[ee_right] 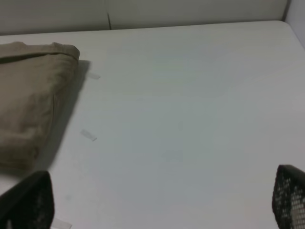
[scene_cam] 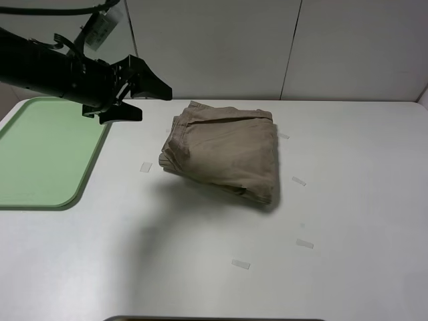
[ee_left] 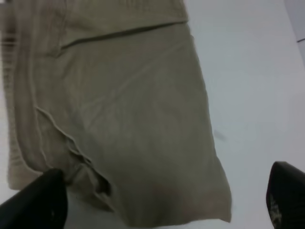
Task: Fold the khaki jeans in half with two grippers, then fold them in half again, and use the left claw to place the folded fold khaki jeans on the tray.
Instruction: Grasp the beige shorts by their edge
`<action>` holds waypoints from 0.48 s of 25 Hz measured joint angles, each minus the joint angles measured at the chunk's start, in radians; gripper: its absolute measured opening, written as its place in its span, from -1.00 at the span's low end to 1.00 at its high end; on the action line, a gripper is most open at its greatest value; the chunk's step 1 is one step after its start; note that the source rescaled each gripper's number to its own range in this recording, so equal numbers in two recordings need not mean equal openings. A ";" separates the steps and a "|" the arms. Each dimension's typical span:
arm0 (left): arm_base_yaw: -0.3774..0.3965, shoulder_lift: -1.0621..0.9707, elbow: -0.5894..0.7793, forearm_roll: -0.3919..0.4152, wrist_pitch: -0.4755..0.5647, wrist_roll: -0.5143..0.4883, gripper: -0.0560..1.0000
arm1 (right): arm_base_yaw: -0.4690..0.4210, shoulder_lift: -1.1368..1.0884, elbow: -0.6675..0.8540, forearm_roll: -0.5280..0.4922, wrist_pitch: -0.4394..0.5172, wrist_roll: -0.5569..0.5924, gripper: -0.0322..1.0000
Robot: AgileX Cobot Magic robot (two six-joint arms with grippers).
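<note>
The folded khaki shorts [scene_cam: 224, 150] lie mid-table, right of the green tray [scene_cam: 40, 154]. The left gripper [scene_cam: 155, 104] hovers between them, jaws wide and empty; the right gripper [ee_right: 162, 202] is wide too. Lower the left jaws over the bundle's left edge, pinching every layer

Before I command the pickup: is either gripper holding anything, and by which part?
Nothing held: left gripper and right gripper open, empty; khaki jeans lie folded on the table.
</note>
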 joint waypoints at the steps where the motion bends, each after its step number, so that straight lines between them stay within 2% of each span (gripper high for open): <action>1: 0.014 0.013 -0.006 0.000 0.011 0.004 0.67 | 0.000 0.000 0.000 0.000 0.000 0.000 1.00; 6: 0.058 0.098 -0.029 -0.001 0.047 0.008 0.66 | 0.000 0.000 0.000 0.000 0.000 0.000 1.00; 12: 0.062 0.193 -0.065 -0.001 0.028 0.048 0.66 | 0.000 0.000 0.000 0.000 0.000 0.000 1.00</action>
